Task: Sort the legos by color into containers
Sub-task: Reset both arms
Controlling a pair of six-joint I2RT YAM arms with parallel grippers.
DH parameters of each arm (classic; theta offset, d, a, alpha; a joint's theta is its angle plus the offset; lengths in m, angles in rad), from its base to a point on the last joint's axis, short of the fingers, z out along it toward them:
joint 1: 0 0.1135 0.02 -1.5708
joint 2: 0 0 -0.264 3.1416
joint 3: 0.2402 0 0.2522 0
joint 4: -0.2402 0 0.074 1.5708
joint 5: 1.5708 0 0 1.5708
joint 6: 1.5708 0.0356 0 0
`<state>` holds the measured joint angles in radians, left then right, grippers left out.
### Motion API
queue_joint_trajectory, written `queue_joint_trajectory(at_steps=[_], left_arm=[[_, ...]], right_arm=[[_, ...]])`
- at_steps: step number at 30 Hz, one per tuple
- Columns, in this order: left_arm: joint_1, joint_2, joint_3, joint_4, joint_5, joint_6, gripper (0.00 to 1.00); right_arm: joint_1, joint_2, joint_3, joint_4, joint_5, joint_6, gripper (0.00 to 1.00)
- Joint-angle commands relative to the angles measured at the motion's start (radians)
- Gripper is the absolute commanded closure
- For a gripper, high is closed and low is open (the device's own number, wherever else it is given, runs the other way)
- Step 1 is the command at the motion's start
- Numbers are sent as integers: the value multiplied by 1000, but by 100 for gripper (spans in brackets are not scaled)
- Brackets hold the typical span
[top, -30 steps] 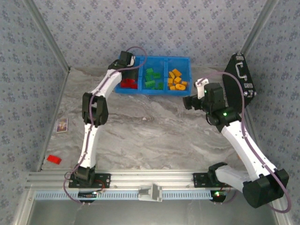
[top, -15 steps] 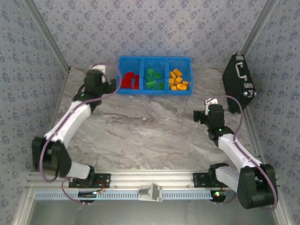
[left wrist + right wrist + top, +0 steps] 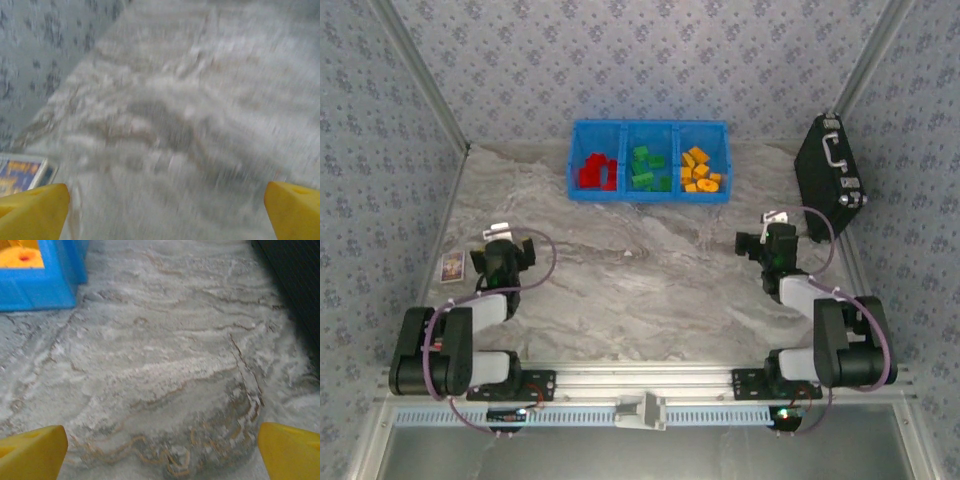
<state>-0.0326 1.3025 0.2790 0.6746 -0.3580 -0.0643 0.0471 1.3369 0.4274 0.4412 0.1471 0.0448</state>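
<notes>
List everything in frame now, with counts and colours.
tray: one, blue, three compartments, far middle of table
red bricks: several, red, left compartment
green bricks: several, green, middle compartment
orange-yellow bricks: several, orange-yellow, right compartment
case: one, black with metal handle, far right edge
card: one, printed, left edge
table: one, grey marbled
left gripper: one, yellow fingertips, open, near the card
right gripper: one, yellow fingertips, open, over bare table near the case

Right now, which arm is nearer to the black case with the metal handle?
Right. The right arm is folded close to the black case, on the same side of the table. The left arm is folded at the opposite side, beside a card.
</notes>
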Motion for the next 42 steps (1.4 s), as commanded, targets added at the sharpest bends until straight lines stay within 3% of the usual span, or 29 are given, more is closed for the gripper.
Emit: queue_joint_trajectory(at_steps=[1, 5, 7, 10, 13, 16, 18, 22, 26, 42], left_arm=[[15, 80, 24, 213, 105, -1, 0], [13, 253, 22, 399, 140, 24, 0], [13, 211, 101, 164, 158, 14, 0], [27, 223, 124, 141, 186, 14, 0], [27, 226, 123, 150, 187, 15, 0], [27, 228, 121, 158, 185, 17, 0], [27, 229, 122, 159, 185, 16, 0], [27, 230, 120, 165, 185, 17, 0], [28, 231, 120, 163, 185, 17, 0], [34, 231, 119, 163, 197, 9, 0]], right_arm=[[-5, 41, 45, 52, -27, -8, 1], [10, 67, 71, 40, -44, -69, 1], [8, 72, 73, 48, -51, -88, 1], [2, 80, 76, 52, -88, -147, 1], [-1, 87, 81, 51, -53, -184, 1], [-47, 97, 81, 78, -117, -124, 1], [-82, 134, 43, 189, -198, -102, 1], [-71, 187, -51, 402, -149, -96, 1], [-65, 182, -37, 363, -99, -82, 1], [-78, 185, -29, 352, -129, -78, 1]])
